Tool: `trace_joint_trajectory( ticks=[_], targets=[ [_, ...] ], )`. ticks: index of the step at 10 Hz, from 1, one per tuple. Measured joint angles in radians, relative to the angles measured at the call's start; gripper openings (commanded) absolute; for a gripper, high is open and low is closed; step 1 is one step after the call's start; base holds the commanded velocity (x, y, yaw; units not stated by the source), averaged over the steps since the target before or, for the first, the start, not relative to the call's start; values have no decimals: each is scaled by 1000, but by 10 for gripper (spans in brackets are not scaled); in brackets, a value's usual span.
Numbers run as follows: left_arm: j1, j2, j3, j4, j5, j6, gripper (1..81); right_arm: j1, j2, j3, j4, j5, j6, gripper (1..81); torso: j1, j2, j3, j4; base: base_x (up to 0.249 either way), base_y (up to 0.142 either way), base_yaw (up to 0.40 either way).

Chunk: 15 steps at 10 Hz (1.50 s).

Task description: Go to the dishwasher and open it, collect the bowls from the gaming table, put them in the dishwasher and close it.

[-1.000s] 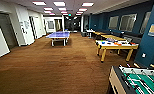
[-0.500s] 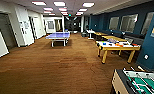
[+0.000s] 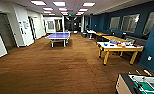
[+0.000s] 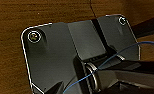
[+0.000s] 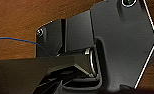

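While the robot faces a long recreation room, the head view takes in a wide brown carpeted floor [image 3: 55,72] running away to a far corridor. White walls and doorways line the left; a dark blue wall [image 3: 153,50] with framed panels lines the right.

At mid-distance, left of centre, stands a blue table-tennis table [image 3: 58,36]. On the right, nearer, is the gaming table [image 3: 119,47], a long narrow white surface on yellowish legs. Its long axis runs left to right across the scene, one short end pointing into the open floor, the other towards the blue wall. More tables stand behind it, farther off. At the near right corner sits a table-football table [image 3: 140,85] with a green field.

Small coloured things lie on the gaming table's surface. A blue spot near its left end [image 3: 106,44] is probably the blue bowl; the green bowl cannot be made out.

Judging by the task, plastic bowls should be light, stiff and somewhat slick, and are best taken by pinching the rim.

Both wrist views look down at carpet past the robot's own dark plates. Whether either set of jaws is wide or narrow cannot be told.
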Motion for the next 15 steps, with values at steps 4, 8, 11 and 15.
trace_joint_trajectory(
  ticks=[4, 8, 11, 15],
  targets=[
    [-1, 21, -37, 0, -1, 0, 811, 0, 0, -1, 0, -1, 0, 811, 0, 0, 0, 0, 194, 0, 0],
    [0, 27, -37, 1, 0, 0, 811, 3, 1, -1, 0, -5, 0, 811, 0, 0, 0, 0, 194, 0, 0],
    [0, 35, -37, 1, -1, 0, 811, 3, 0, -7, 0, -4, 0, 811, 0, 0, 0, 0, 194, 0, 0],
    [-1, 33, -39, 0, -2, 0, 811, 5, 1, -12, 0, -4, 0, 811, 1, 0, 0, 0, 194, 0, 0]
  ],
)
